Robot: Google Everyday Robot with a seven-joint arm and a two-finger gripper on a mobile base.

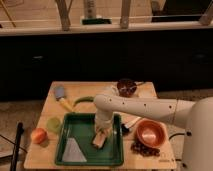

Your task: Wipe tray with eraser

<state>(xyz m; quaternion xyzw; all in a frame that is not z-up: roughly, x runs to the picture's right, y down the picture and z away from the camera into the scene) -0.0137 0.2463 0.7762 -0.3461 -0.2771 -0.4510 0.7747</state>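
The green tray (80,131) lies at the front of the wooden table. The tan eraser (99,141) lies inside it, right of the middle, against the tray floor. My gripper (101,130) points down into the tray right above the eraser and touches its upper end. The white arm reaches in from the right. A pale triangular sheet (74,150) lies in the tray's front left part.
An orange bowl (150,132) and dark grapes (145,148) are right of the tray. A blue-headed, yellow-handled brush (62,96) and a green pepper (83,100) lie behind it. A green cup (53,123) and an orange fruit (38,135) are left. A dark bowl (127,86) stands at the back.
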